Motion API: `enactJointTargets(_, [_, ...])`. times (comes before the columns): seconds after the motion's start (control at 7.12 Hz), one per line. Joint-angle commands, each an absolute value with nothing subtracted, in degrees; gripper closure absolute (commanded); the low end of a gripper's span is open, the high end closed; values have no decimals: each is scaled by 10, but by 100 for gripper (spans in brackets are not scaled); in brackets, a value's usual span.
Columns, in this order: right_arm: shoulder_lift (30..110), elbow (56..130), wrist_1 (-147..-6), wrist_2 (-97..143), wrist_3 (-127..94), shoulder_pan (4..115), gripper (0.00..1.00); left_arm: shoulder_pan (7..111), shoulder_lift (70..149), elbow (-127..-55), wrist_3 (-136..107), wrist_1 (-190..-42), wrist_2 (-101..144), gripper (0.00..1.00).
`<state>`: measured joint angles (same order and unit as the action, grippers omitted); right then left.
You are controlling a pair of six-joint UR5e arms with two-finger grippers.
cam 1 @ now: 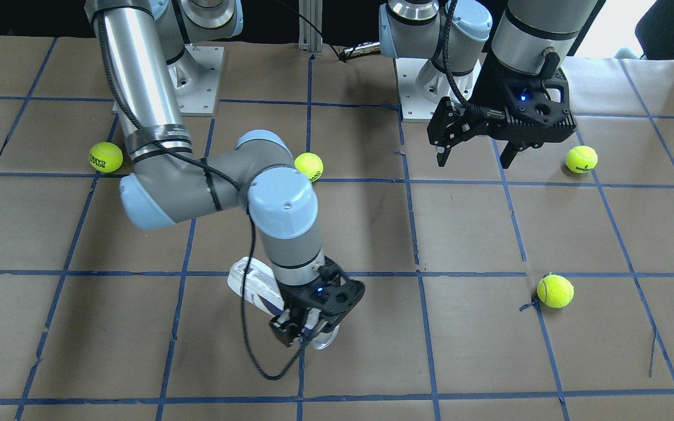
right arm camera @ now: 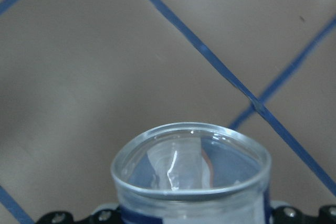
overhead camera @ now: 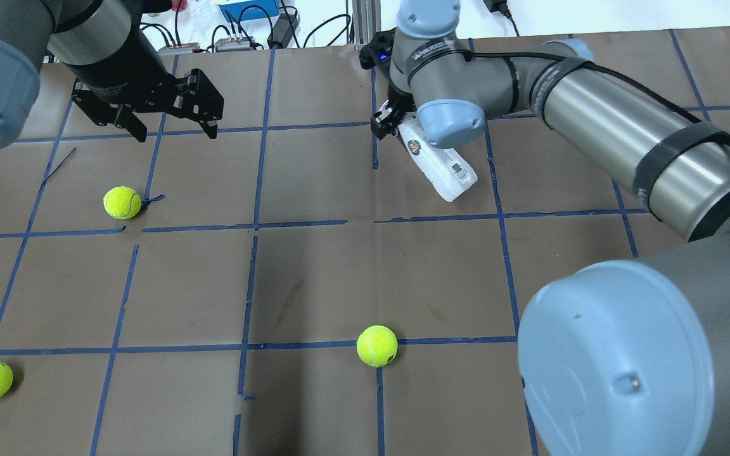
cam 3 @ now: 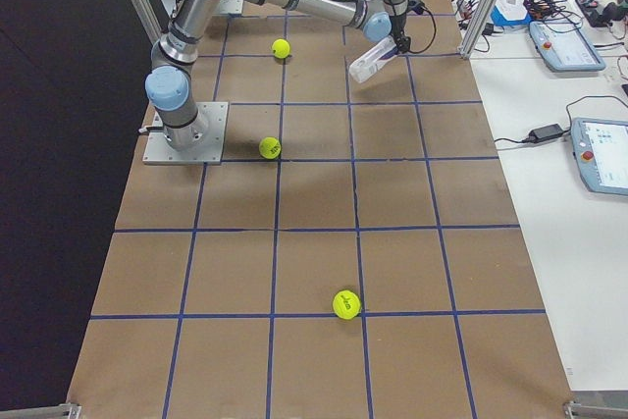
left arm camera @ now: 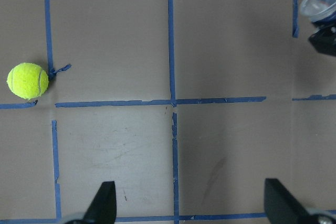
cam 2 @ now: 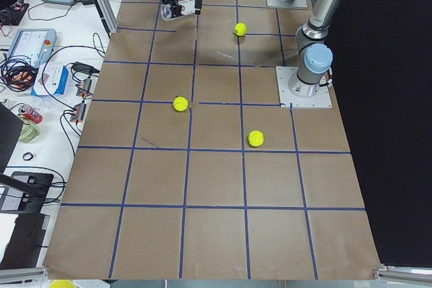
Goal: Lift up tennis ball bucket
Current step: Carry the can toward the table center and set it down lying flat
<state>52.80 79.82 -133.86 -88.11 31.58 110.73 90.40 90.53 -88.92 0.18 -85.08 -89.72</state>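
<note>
The tennis ball bucket (overhead camera: pixel 439 166) slants in the right end effector (overhead camera: pixel 385 120) over the worktop (overhead camera: pixel 314 278), far side, right of centre; the left end effector (overhead camera: pixel 175 133) hangs far left, a ball (overhead camera: pixel 122 202) nearer the robot.

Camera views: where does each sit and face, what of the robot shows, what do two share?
Exterior front-facing: across table, facing robot; both arms, right pincer gripping tennis ball bucket.
Overhead exterior: behind robot, looking forward, down; both arms.
Exterior left: table's left end, looking along; both arms.
Exterior right: table's right end, looking along; right arm.
Left wrist-mounted: looks down at table; open left pincer's fingertips.
Right wrist-mounted: looks along bucket; pincer's edge.
Shared: both wrist views show bucket's mouth.
</note>
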Motion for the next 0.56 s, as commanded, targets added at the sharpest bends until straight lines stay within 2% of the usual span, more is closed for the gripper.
enactJointTargets(0.0, [506, 803, -1405, -881, 505, 1183, 55, 904, 905, -890, 2, -851, -897, 0])
enactJointTargets(0.28, [505, 831, -1458, -903, 534, 1234, 56, 904, 905, -889, 2, -851, -896, 0])
enactJointTargets(0.42, [507, 855, -1474, -917, 550, 1237, 52, 904, 905, -889, 3, -851, -896, 0])
